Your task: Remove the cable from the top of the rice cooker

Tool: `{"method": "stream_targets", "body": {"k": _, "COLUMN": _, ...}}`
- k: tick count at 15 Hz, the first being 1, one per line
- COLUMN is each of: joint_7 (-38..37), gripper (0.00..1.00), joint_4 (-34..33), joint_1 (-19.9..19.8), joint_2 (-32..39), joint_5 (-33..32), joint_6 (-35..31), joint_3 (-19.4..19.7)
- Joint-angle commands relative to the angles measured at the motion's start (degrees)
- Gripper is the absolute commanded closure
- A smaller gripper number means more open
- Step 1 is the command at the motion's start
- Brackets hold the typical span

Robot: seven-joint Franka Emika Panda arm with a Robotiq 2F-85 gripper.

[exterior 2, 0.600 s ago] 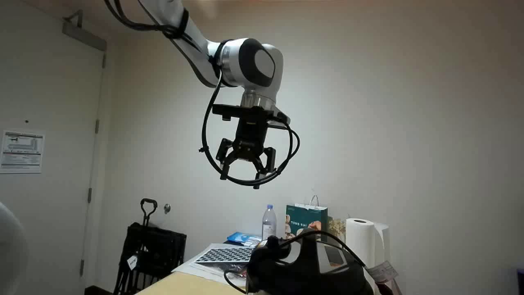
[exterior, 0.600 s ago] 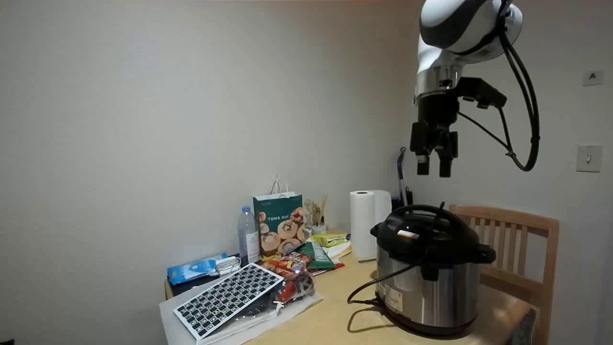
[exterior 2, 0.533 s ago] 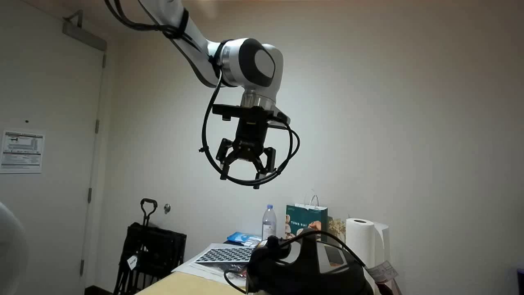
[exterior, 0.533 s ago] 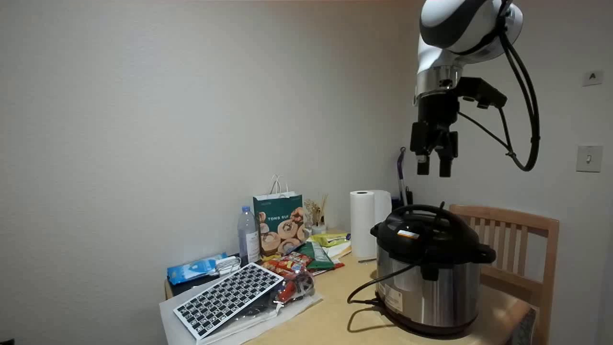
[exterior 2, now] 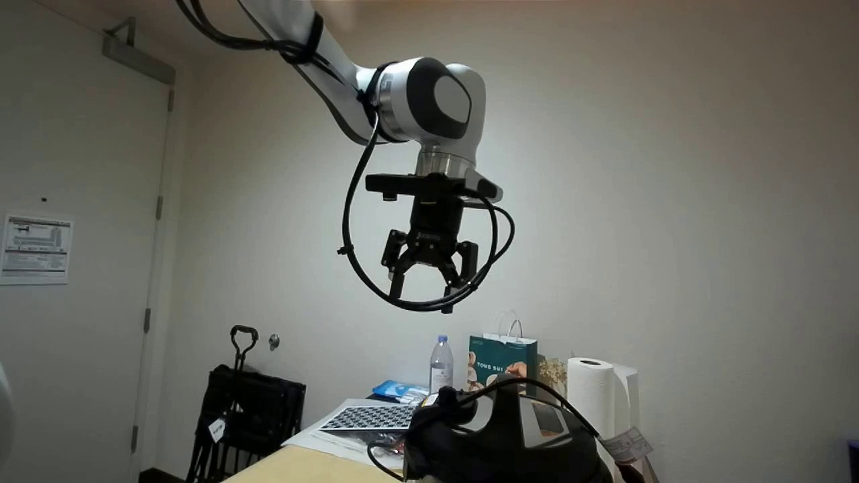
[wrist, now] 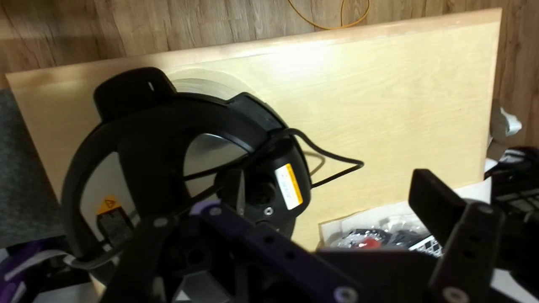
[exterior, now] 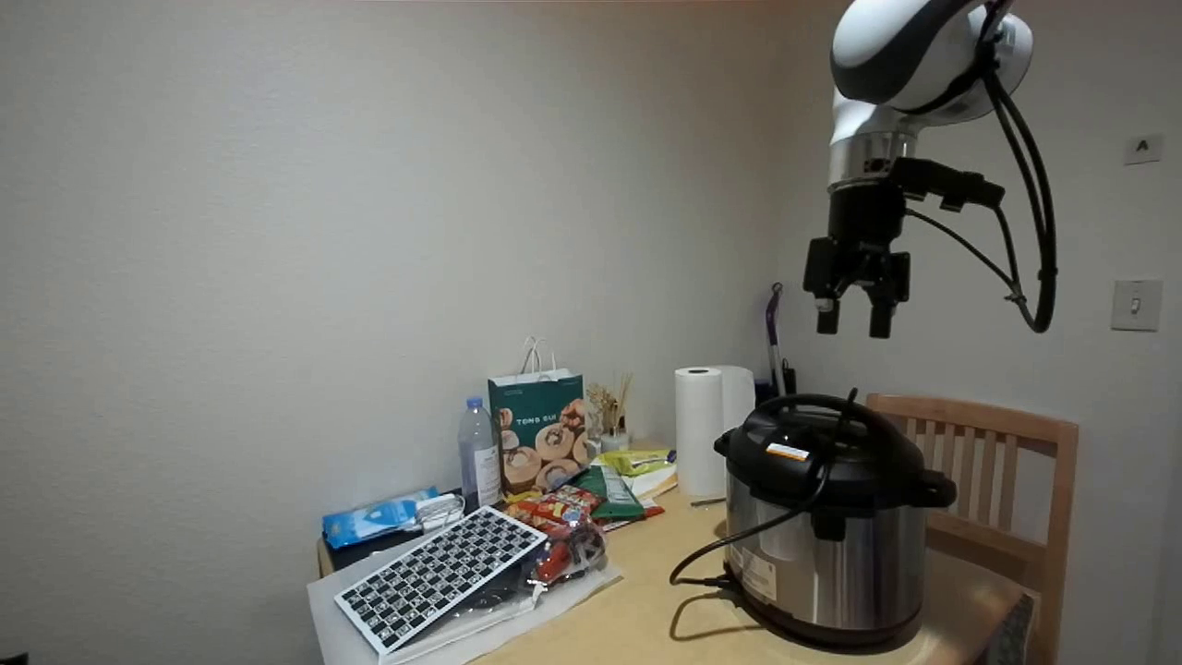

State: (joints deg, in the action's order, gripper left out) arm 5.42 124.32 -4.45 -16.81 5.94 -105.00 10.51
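The rice cooker (exterior: pixel 854 563), steel with a black domed lid, stands on the table; its lid also shows in an exterior view (exterior 2: pixel 483 446) and the wrist view (wrist: pixel 147 139). The thin black cable (exterior: pixel 743 535) loops from the cooker's base, out over the table, and up across the lid. It also lies over the lid in an exterior view (exterior 2: pixel 562 400) and bends beside it in the wrist view (wrist: pixel 332 155). My gripper (exterior: pixel 854 323) is open and empty, high above the lid, and also shows in an exterior view (exterior 2: pixel 421 298). In the wrist view, its fingers (wrist: pixel 332 187) hide part of the lid and cable.
A paper-towel roll (exterior: pixel 700 432) stands behind the cooker, and a wooden chair (exterior: pixel 979 471) beside it. Snack bags (exterior: pixel 563 508), a green paper bag (exterior: pixel 537 429), a bottle (exterior: pixel 479 453) and a checkered board (exterior: pixel 441 577) are at the table's far side.
The arm and open gripper have moved to the right in both exterior views, still high above the cooker. The cable and the cooker have not moved.
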Motion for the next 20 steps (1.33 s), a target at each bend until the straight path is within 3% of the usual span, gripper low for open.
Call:
{"method": "stream_targets", "body": {"k": 1, "joint_7": -4.82, "gripper": 0.0, "joint_4": 4.87, "joint_1": -4.98, "joint_2": -3.33, "joint_5": -0.53, "joint_6": -3.85, "joint_3": 1.63}}
{"method": "stream_targets", "body": {"k": 6, "joint_7": -9.11, "gripper": 0.0, "joint_4": 7.97, "joint_1": -12.15, "joint_2": -4.77, "joint_5": -0.29, "joint_6": -6.54, "joint_3": 6.18}}
{"method": "stream_targets", "body": {"k": 7, "joint_7": -6.19, "gripper": 0.0, "joint_4": 5.84, "joint_1": -10.5, "joint_2": -2.92, "joint_5": 0.01, "joint_6": -4.88, "joint_3": 5.33}}
{"method": "stream_targets", "body": {"k": 10, "joint_7": -6.57, "gripper": 0.0, "joint_4": 6.5, "joint_1": -12.32, "joint_2": -3.58, "joint_5": 0.02, "joint_6": -5.05, "joint_3": 6.97}}
{"method": "stream_targets", "body": {"k": 14, "joint_7": -9.49, "gripper": 0.0, "joint_4": 6.29, "joint_1": -12.24, "joint_2": -2.92, "joint_5": 0.4, "joint_6": -6.26, "joint_3": 6.19}}
{"method": "stream_targets", "body": {"k": 20, "joint_7": -7.92, "gripper": 0.0, "joint_4": 1.48, "joint_1": -13.22, "joint_2": 6.09, "joint_5": 0.97, "joint_6": -8.9, "joint_3": 9.78}}
